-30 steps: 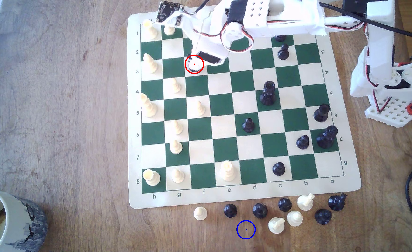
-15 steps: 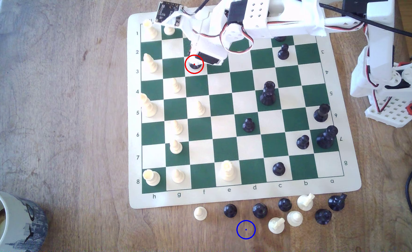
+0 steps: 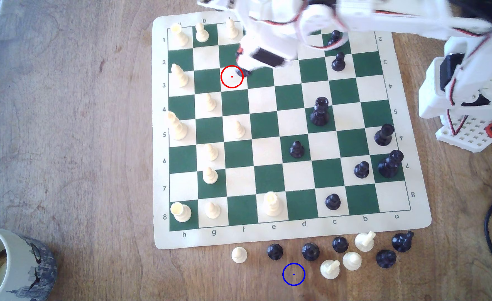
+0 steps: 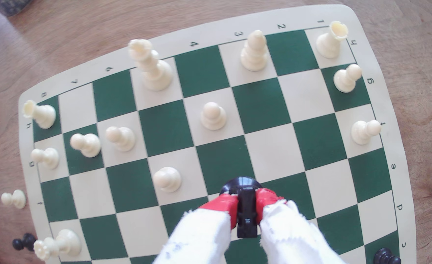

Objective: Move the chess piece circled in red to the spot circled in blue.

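While the claw is clamped on the piece, lifted off the board, the blue spot at the lower middle waits bare.

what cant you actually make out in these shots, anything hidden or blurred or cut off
- The chess piece: in the exterior view the blurred arm covers most of it; in the wrist view the gripper hides its body's sides.
- The mug: cut off by the exterior view's edge.
- The black piece near file c: cut off by the wrist view's edge.
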### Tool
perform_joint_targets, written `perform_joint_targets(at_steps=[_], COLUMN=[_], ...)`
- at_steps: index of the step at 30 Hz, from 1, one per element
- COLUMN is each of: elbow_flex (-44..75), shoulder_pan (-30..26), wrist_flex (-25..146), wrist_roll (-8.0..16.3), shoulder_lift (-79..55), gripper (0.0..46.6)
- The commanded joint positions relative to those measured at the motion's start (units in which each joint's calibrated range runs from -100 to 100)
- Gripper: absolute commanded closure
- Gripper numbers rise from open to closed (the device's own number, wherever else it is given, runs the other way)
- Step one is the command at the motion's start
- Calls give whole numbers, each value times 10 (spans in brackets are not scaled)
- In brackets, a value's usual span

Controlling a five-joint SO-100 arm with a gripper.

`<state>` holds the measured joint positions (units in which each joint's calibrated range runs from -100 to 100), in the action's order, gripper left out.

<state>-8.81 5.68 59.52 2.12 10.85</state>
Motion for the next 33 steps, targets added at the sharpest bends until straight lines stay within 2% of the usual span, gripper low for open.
perform_joint_targets(at_steps=[1,7,11,19,25,33], elbow_flex=[-5,-32,-32,-63,-66,-19], shoulder_pan=[-64,-207,-277,-373,-408,-419], wrist_flex=[18,36,33,-21,-83,-137], wrist_roll=[0,-1,1,7,7,3], shoulder_lift=[144,204,202,129,51,-49], gripper=[464,464,464,464,464,464])
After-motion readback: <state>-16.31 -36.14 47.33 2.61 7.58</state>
